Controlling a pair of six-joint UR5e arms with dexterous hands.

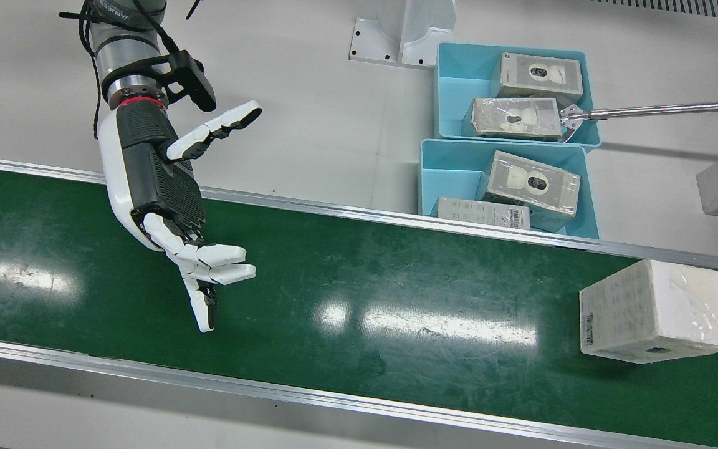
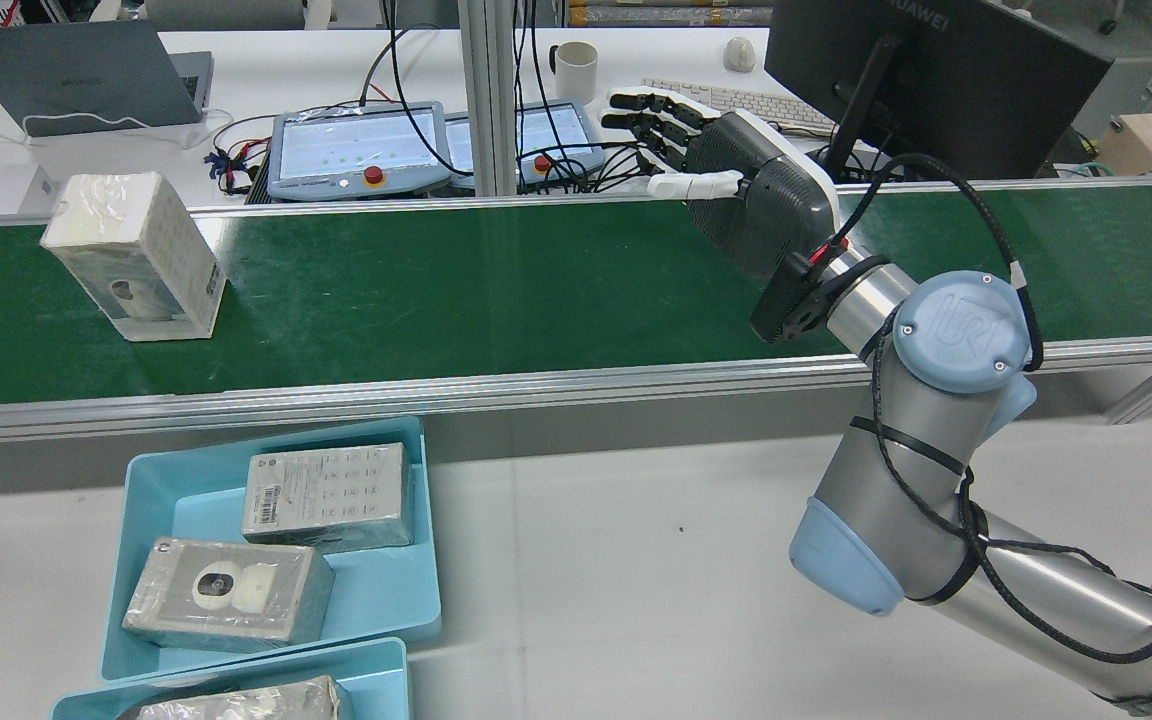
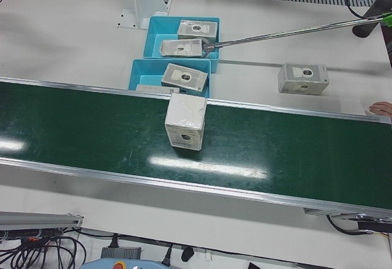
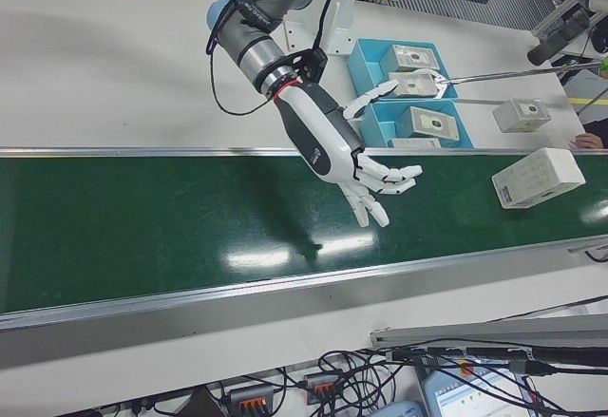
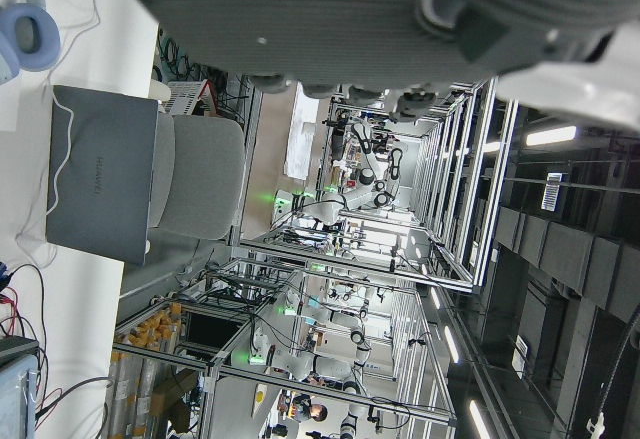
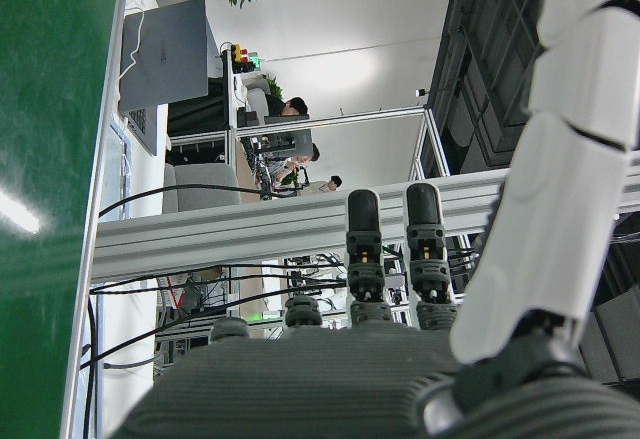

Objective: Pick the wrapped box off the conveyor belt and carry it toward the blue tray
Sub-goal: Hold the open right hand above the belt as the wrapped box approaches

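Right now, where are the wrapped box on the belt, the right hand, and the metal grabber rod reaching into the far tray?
wrapped box (image 1: 657,310), front view, top face.
right hand (image 1: 166,199), front view, dark back of the palm.
metal grabber rod (image 1: 664,110), front view, mid shaft.

I see a long metal reach tool (image 1: 664,111) stretching in from the side, its claw at a wrapped package. A loose grey carton (image 3: 302,78) sits alone on the white table (image 1: 309,118). Past the belt on my desk stand an open laptop (image 2: 76,78), a white mug (image 2: 576,70), two teach pendants (image 2: 356,148) and a dark monitor (image 2: 936,70).
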